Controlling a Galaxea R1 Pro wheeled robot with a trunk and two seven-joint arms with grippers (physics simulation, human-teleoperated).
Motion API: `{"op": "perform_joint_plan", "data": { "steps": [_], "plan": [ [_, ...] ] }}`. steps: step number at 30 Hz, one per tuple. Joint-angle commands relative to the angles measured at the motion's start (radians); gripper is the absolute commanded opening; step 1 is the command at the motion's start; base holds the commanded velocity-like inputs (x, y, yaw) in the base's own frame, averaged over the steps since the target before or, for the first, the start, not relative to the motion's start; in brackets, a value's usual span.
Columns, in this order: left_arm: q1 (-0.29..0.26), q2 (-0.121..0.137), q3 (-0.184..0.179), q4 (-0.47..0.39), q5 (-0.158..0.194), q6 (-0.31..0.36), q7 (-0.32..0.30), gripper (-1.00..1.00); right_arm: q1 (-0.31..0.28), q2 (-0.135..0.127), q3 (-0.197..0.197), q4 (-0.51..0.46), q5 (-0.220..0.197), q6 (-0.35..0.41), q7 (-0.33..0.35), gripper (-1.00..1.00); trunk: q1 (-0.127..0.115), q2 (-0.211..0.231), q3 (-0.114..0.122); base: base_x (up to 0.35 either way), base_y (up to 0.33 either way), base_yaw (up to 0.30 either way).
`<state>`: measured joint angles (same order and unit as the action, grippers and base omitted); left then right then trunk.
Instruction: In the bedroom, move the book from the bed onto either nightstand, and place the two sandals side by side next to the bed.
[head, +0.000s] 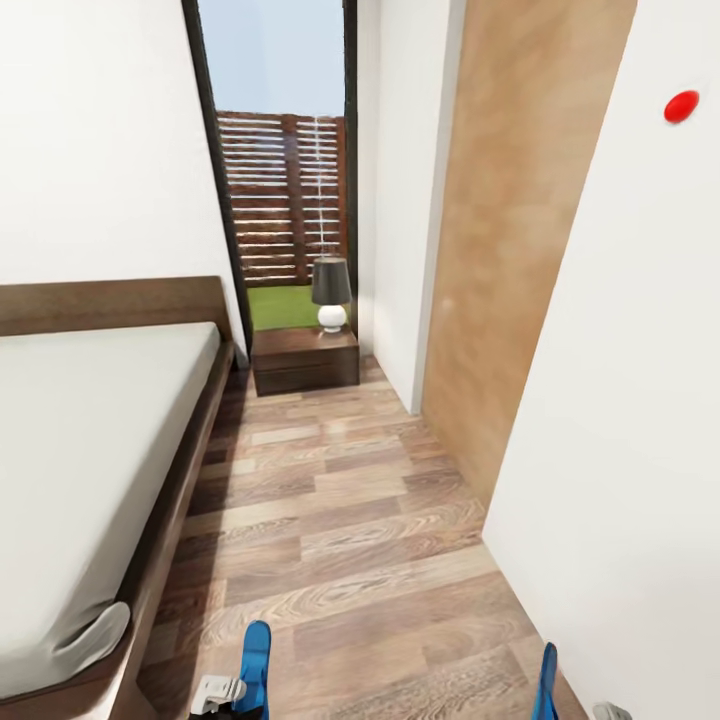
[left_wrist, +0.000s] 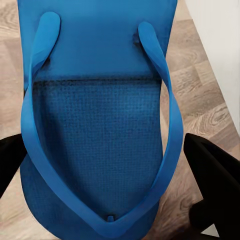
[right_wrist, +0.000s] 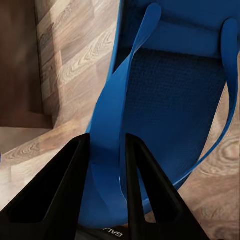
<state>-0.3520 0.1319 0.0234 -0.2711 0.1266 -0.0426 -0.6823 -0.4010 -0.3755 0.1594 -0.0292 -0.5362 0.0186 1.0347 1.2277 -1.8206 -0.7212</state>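
1. Left claw (left_wrist: 107, 165), black two-fingered. Its fingers stand on either side of a bright blue flat flip-flop sandal (left_wrist: 100, 130) with thin blue straps, seen sole-up-close in the left wrist view. Whether the fingers press the sandal's edges I cannot tell; the sandal does hang above the plank floor. In the head view this sandal (head: 256, 665) stands on edge at the lower frame beside a pale wrist part, low and close to the robot's trunk.

2. Right claw (right_wrist: 105, 170), black. Fingers drawn together on the rim and strap of the second bright blue flip-flop sandal (right_wrist: 165, 95), which hangs from the grip over the floor. In the head view it (head: 548, 685) shows as a narrow blue edge at the lower right. Judgement: both sandals are carried low and edge-on so they can be set down as a pair.

3. Wood-plank floor (head: 350, 520), brown, bare strip between bed and wall; likely place for the sandals.

4. Large low platform bed (head: 90, 450), dark brown frame, light grey mattress cover, along the left side. No book visible on the part shown.

5. Small dark brown wooden nightstand (head: 305, 360), at the far end beside the headboard, carrying a white-based lamp with dark shade (head: 331, 292).

6. Tall dark-framed window (head: 280, 150), slatted fence and grass beyond.
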Motion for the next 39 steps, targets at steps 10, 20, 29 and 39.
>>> {"op": "perform_joint_plan", "data": {
  "steps": [10,20,29,39],
  "plan": [
    [-0.001,0.000,0.003,0.001,0.004,-0.002,-0.005,-1.00,-0.001,0.000,0.006,0.000,-0.010,0.003,0.004,-1.00,0.000,0.000,-0.001,0.327,0.000,0.000],
    [-0.001,0.000,0.004,0.001,0.004,-0.002,-0.005,-1.00,-0.001,0.000,0.006,0.000,-0.010,0.003,0.004,-1.00,0.000,0.000,-0.001,0.328,0.000,0.000],
    [-0.001,0.000,0.003,0.001,0.004,-0.002,-0.005,-1.00,-0.001,0.000,0.006,0.000,-0.010,0.003,0.004,-1.00,0.000,0.000,-0.002,0.328,0.000,0.136],
    [-0.001,0.000,0.003,0.001,0.004,-0.002,-0.005,-1.00,0.000,0.000,0.007,0.000,-0.010,0.003,0.004,-1.00,0.000,0.000,-0.003,0.328,0.000,0.012]
  ]
}}
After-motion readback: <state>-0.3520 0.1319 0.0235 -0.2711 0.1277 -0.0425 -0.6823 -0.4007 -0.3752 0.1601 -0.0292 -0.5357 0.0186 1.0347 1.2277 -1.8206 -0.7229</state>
